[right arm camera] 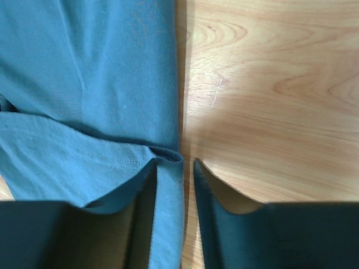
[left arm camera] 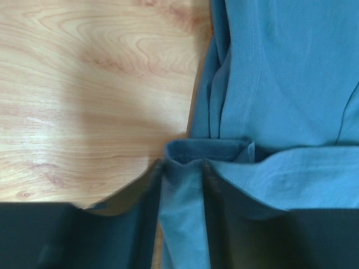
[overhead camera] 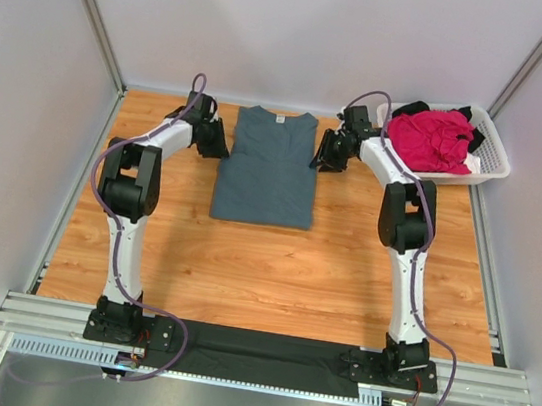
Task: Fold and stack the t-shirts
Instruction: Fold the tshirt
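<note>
Wooden tabletop (overhead camera: 272, 264) of warm orange grain, lightly scuffed, closed in at 9, 12 and 3 o'clock by plain pale wall panels (overhead camera: 326, 29) set on grey metal posts. Along the 6 o'clock edge, aluminium rails (overhead camera: 33, 316) bearing both arm bases, with a black mat (overhead camera: 260, 356) between them.

Slate-blue t-shirt (overhead camera: 268, 167) laid flat just beyond table centre toward 12 o'clock, neck pointing to 12, sleeves turned in to make a tidy rectangle.

Left gripper (overhead camera: 212, 137) down low at the shirt's 9 o'clock edge near its midpoint, and right gripper (overhead camera: 331, 151) mirrored at the 3 o'clock edge. Seen from the left wrist: dark fingers (left arm camera: 112, 235) parted, with a folded hem lying loose in the gap, not pinched. Seen from the right wrist: fingers (right arm camera: 252, 235) likewise parted, with the shirt's edge beside one and bare wood in the rest of the gap.

White slatted basket (overhead camera: 494, 159) in the 2 o'clock corner, holding a crumpled magenta t-shirt (overhead camera: 430, 137) with a black t-shirt (overhead camera: 412, 109) peeking out around it.
</note>
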`<state>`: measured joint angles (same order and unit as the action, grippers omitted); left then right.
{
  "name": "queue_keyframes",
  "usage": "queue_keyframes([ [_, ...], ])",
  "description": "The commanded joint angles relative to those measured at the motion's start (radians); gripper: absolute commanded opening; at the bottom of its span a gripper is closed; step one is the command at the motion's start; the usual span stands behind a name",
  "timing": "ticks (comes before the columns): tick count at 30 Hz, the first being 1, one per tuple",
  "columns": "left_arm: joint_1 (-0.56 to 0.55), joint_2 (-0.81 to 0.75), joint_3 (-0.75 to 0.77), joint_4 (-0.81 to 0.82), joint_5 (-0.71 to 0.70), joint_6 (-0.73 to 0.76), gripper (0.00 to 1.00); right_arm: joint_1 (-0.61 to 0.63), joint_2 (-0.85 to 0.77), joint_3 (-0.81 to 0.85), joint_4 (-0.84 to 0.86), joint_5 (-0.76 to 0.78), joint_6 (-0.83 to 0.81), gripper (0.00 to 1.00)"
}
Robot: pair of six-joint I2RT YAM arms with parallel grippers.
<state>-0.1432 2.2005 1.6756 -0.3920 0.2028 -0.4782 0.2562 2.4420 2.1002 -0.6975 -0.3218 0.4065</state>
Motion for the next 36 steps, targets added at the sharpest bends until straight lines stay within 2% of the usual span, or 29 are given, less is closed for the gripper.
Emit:
queue_keyframes([
  [1, 0.005, -0.048, 0.045, -0.024, -0.022, 0.024, 0.44, -0.011, -0.018, 0.060, -0.020, -0.019, -0.020, 0.44],
  [3, 0.005, -0.080, 0.058, -0.037, -0.037, 0.047, 0.59, -0.015, -0.049, 0.057, -0.028, -0.017, -0.029, 0.52],
  [9, 0.005, -0.200, 0.087, -0.126, -0.060, 0.064, 0.62, -0.017, -0.170, -0.018, -0.047, -0.034, -0.012, 0.55],
  [12, 0.004, -0.301, 0.007, -0.124, -0.025, 0.035, 0.61, -0.008, -0.270, -0.143, -0.013, -0.057, 0.015, 0.51],
  [13, 0.004, -0.330, -0.054, -0.104, -0.010, 0.026, 0.60, -0.003, -0.297, -0.175, -0.001, -0.057, 0.020, 0.47],
  [15, 0.001, -0.415, -0.117, -0.076, 0.033, -0.012, 0.55, 0.017, -0.375, -0.279, 0.050, -0.062, 0.034, 0.42],
  [16, -0.001, -0.439, -0.175, -0.039, 0.047, -0.025, 0.52, 0.023, -0.395, -0.311, 0.065, -0.066, 0.040, 0.35],
  [18, -0.007, -0.482, -0.226, 0.008, 0.089, -0.054, 0.36, 0.049, -0.442, -0.386, 0.139, -0.080, 0.052, 0.26],
  [19, -0.010, -0.486, -0.261, 0.045, 0.096, -0.083, 0.30, 0.058, -0.448, -0.403, 0.162, -0.080, 0.067, 0.17],
  [21, -0.021, -0.466, -0.281, 0.074, 0.118, -0.109, 0.15, 0.084, -0.437, -0.430, 0.206, -0.069, 0.078, 0.13],
  [24, -0.044, -0.415, -0.319, 0.116, 0.135, -0.163, 0.04, 0.107, -0.384, -0.443, 0.213, -0.046, 0.091, 0.05],
  [27, -0.071, -0.390, -0.376, 0.119, 0.135, -0.181, 0.01, 0.121, -0.363, -0.495, 0.234, -0.028, 0.109, 0.03],
  [31, -0.087, -0.397, -0.523, 0.152, 0.103, -0.192, 0.00, 0.129, -0.411, -0.687, 0.308, 0.010, 0.121, 0.03],
  [36, -0.088, -0.372, -0.612, 0.162, 0.092, -0.175, 0.00, 0.129, -0.425, -0.792, 0.345, 0.053, 0.114, 0.02],
])
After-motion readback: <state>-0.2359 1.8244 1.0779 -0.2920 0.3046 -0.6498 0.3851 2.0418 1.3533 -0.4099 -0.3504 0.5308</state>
